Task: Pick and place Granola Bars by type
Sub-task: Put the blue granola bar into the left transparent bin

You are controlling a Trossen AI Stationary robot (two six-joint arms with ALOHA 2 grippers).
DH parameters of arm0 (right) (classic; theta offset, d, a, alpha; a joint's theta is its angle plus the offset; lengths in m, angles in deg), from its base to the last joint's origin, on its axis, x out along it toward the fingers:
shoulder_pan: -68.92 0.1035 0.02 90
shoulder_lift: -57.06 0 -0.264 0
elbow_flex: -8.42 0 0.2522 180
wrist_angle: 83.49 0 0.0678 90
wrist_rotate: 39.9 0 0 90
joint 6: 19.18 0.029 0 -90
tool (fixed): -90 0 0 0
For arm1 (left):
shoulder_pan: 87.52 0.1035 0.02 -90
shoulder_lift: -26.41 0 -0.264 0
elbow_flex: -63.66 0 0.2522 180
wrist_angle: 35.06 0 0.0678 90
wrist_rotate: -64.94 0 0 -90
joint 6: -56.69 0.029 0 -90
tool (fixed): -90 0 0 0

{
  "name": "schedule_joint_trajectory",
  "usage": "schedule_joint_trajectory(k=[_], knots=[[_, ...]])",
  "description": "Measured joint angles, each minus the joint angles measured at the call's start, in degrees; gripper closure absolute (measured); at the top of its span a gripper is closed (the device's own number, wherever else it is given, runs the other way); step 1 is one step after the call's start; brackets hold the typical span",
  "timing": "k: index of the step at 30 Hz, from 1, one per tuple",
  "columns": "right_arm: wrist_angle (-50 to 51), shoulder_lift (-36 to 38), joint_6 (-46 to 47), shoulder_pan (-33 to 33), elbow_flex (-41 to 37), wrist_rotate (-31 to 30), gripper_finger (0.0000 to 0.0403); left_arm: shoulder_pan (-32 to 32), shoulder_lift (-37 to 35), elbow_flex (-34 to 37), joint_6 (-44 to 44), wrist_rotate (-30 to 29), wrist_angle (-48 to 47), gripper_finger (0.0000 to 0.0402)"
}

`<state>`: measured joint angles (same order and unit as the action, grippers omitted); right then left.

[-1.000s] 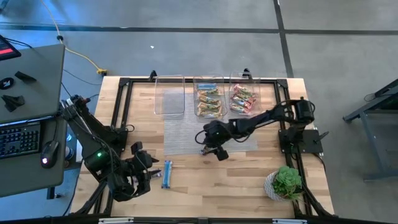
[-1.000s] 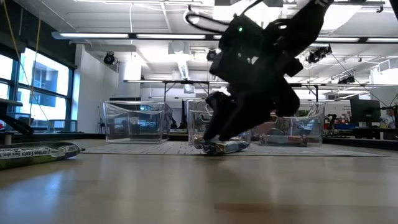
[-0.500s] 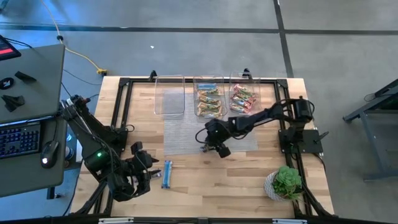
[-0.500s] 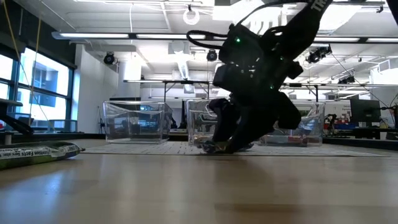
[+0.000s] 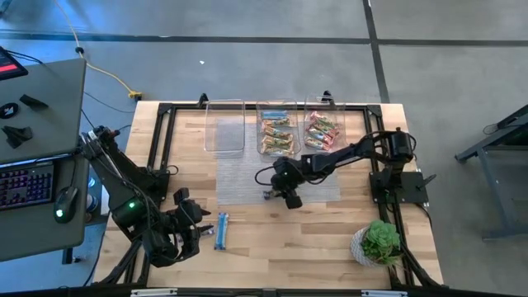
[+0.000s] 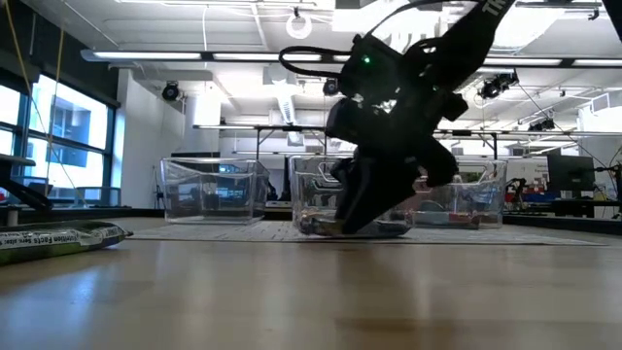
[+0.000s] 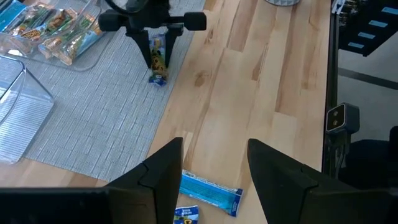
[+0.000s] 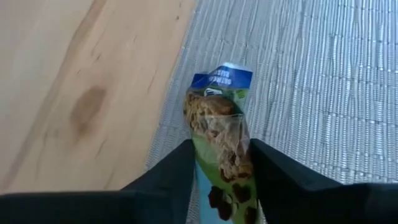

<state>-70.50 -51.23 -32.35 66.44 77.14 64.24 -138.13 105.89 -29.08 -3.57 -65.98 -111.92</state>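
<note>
Broadly, the wooden table (image 5: pixel 272 247) carries a grey woven mat (image 5: pixel 239 177) at its centre, and along the mat's 12 o'clock edge stand three clear bins — an empty bin (image 5: pixel 224 128) toward 11 o'clock, a middle bin (image 5: pixel 277 130) of tan/green bars at 12, and a third bin (image 5: pixel 323 128) of red/pink bars toward 1 o'clock. A green potted plant (image 5: pixel 380 241) sits at the table's 4 o'clock corner.

The right arm reaches from 3 o'clock in toward the centre, and the right gripper (image 5: pixel 275 193) hangs over the mat's 6 o'clock edge with its fingers clamped on a tan/green granola bar (image 8: pixel 219 134); the bar's blue-labelled free end lies on the mat, pointing toward 9 o'clock, near where the weave meets bare wood.

The left gripper (image 7: pixel 214 171) waits at the table's 8 o'clock corner, fingers apart and holding nothing — a blue granola bar (image 5: pixel 221 230) lies flat on the wood just beside it.
</note>
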Motion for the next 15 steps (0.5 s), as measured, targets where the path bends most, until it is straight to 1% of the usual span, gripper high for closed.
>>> schedule_joint_trajectory(k=[2, 5, 8, 12, 13, 15], knots=[[0.5, 0.3, 1.2, 0.0, 1.2, 0.2, 0.0276, 0.0, 0.0, 0.0, 0.0, 0.0, 0.0, 0.0227], [-0.3, 0.7, 0.6, 0.0, 5.4, -0.5, 0.0296, 0.0, 0.0, 0.0, 0.0, 0.0, 0.0, 0.0227], [-4.1, 0.7, -0.6, 0.0, 10.6, -5.9, 0.0305, 0.0, 0.0, 0.0, 0.0, -0.1, 0.0, 0.0227], [-13.9, 0.7, -6.7, -0.9, 17.4, -14.4, 0.0308, 0.0, 0.0, 0.0, 1.3, -0.5, 0.0, 0.0227], [-15.6, 0.7, -9.2, -1.6, 19.2, -15.4, 0.0308, 0.0, 0.0, 0.0, 1.5, -0.5, 0.0, 0.0227], [-17.6, -0.2, -12.9, -4.0, 22.6, -14.3, 0.0308, 0.0, 0.0, 0.0, 1.5, -0.6, 0.0, 0.0227]])
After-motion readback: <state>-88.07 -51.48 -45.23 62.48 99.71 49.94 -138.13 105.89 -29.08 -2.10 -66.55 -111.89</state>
